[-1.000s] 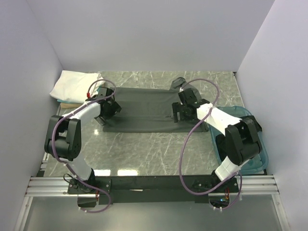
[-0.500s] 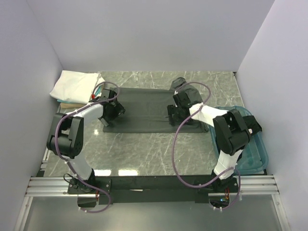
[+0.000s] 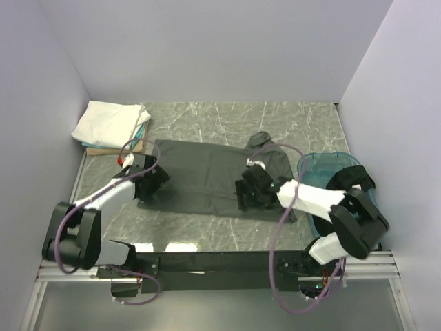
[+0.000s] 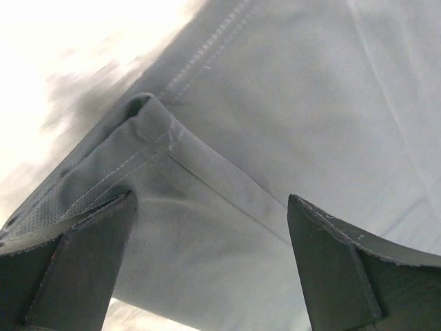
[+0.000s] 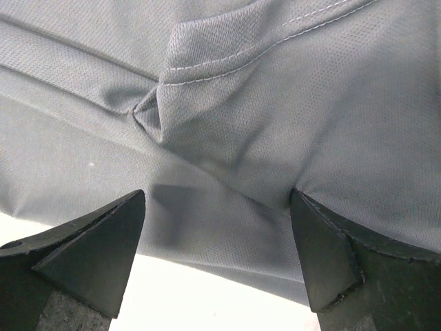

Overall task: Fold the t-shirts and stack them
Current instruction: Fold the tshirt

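Spanning left tool (image 3: 149, 185) to right tool (image 3: 247, 196): charcoal t-shirt (image 3: 205, 174)

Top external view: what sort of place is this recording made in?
Probably a lab test cell, not a home: plain pale walls box in a marble-patterned table, two robot arms are mounted on a metal rail, and a dark grey t-shirt lies on the table.

Bright even light, wrist views' corners overexposed
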`<state>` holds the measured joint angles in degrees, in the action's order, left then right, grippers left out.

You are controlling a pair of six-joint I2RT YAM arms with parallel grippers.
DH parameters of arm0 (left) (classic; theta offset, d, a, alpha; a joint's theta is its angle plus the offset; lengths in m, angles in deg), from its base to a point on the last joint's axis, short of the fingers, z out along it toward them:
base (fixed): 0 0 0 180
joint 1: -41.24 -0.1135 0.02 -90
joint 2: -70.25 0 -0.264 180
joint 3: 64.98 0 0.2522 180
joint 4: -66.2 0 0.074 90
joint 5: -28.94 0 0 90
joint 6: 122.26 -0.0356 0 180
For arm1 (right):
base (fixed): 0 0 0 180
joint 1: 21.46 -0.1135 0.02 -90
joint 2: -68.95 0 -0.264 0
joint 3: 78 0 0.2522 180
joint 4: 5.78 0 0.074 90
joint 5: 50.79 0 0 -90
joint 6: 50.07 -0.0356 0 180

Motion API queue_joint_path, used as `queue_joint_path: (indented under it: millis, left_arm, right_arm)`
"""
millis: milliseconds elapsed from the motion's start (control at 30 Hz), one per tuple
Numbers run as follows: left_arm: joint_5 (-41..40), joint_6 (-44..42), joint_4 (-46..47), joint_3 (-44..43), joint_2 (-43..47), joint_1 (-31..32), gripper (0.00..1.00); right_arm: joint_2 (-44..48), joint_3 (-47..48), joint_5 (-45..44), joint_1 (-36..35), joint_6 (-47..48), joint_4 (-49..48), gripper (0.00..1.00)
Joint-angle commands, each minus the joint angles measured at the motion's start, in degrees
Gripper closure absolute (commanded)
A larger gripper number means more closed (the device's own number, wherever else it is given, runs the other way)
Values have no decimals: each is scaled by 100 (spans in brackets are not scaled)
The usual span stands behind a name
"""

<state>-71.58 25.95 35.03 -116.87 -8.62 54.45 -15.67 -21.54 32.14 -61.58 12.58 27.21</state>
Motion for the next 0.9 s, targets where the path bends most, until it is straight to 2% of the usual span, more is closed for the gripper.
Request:
queue_joint_path:
  millis: [0, 100, 200, 333, 467, 667, 867]
  left_arm:
    - [-186, 392, -1342, 761, 336, 15, 0]
    - [-3, 409, -1274, 999, 1012, 32, 1]
    - [86, 436, -1554, 835, 1584, 67, 0]
    - [-291, 366, -2108, 211, 2024, 85, 1]
    - [-731, 269, -2311, -466, 1981, 94, 1]
    - [-978, 50, -2065, -1705, 849, 85, 0]
    - [-1364, -144, -2284, -3583, -1014, 68, 1]
  right_arm:
    - [533, -595, 153, -391, -954, 732, 8]
    - [963, -955, 153, -776, -1219, 802, 8]
    - [1394, -1018, -30, -910, -1229, 907, 8]
    - [1869, -283, -505, -910, -922, 1354, 7]
    - [2238, 528, -1014, -892, -605, 1505, 4]
    - [2564, 960, -1183, -436, -429, 1347, 0]
    - [2827, 679, -594, 460, -376, 1163, 0]
